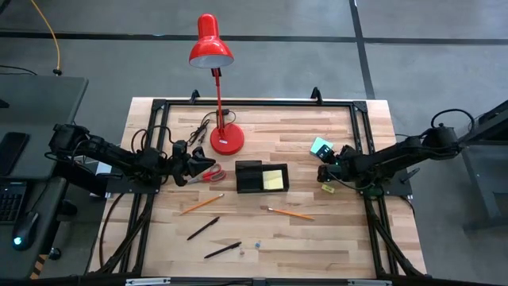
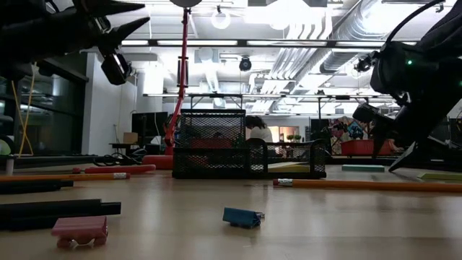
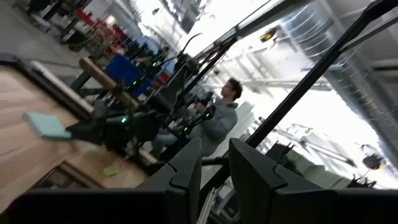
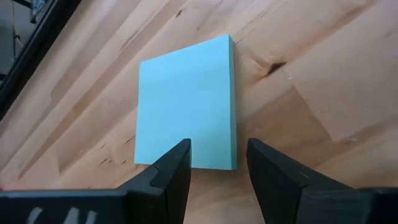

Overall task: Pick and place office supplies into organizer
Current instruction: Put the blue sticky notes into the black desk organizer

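right hand (image 4: 217,163) part-open, empty, above flat teal square sticky-note pad (image 4: 186,118) at counter's 3 o'clock | risk: fingers straddle only its edge, pad slides | left hand (image 1: 184,165) narrow, empty, at 9 o'clock

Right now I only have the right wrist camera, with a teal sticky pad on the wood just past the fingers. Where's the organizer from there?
Observer: In the high view the organizer sits mid-table, on the left arm's side of the teal pad that your right gripper is over.
Operator: Anything in it already?
Observer: A yellow sticky pad lies in the compartment nearer your arm.
Operator: Where's the other arm?
Observer: The left gripper is beside the red-handled scissors, on the far side of the organizer from you.
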You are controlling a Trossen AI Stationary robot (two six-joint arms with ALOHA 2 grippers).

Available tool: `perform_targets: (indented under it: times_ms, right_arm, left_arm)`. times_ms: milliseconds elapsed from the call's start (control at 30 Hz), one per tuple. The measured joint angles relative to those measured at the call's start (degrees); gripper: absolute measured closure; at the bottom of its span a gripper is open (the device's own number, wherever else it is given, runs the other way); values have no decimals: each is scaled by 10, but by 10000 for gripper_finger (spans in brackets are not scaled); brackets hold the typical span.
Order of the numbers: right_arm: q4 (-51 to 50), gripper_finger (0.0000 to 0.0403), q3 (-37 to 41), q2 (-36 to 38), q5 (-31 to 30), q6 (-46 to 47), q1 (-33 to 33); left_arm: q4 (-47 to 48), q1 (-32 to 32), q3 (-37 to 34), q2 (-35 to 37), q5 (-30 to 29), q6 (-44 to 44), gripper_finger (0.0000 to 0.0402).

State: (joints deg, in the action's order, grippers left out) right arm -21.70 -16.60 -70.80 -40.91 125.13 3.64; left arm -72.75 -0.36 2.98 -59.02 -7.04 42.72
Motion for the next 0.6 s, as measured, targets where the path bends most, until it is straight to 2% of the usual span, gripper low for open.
perform_targets:
  times_ms: [200, 600]
  right_arm:
    - [2, 255, 0, -5, 3, -10, -3]
    - [4, 259, -2, -4, 48, -73, -54]
  left_arm:
    - [5, 0, 0, 0, 6, 6, 328]
    - [9, 0, 0, 0, 13, 12, 328]
